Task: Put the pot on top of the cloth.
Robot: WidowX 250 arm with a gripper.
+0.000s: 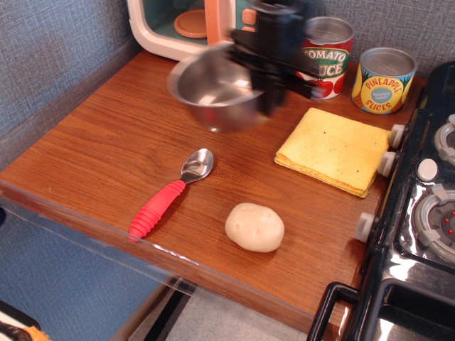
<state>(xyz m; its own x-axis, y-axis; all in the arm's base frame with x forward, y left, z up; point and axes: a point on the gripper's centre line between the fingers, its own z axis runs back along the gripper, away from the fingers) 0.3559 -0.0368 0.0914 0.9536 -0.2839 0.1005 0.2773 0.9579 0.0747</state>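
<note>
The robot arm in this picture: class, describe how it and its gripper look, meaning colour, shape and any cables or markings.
The arm is black all over, a blocky, boxy body coming down from the top edge. Its gripper ends in narrow dark fingers, with thin black bars sticking out sideways. The picture is motion-blurred, so no cables, labels or markings can be made out.

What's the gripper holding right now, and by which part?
The gripper holds the pot by its right rim, lifted off the table, left of the cloth.

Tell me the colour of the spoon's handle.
Red, ribbed; the spoon shows clearly in the observation.image view.
</note>
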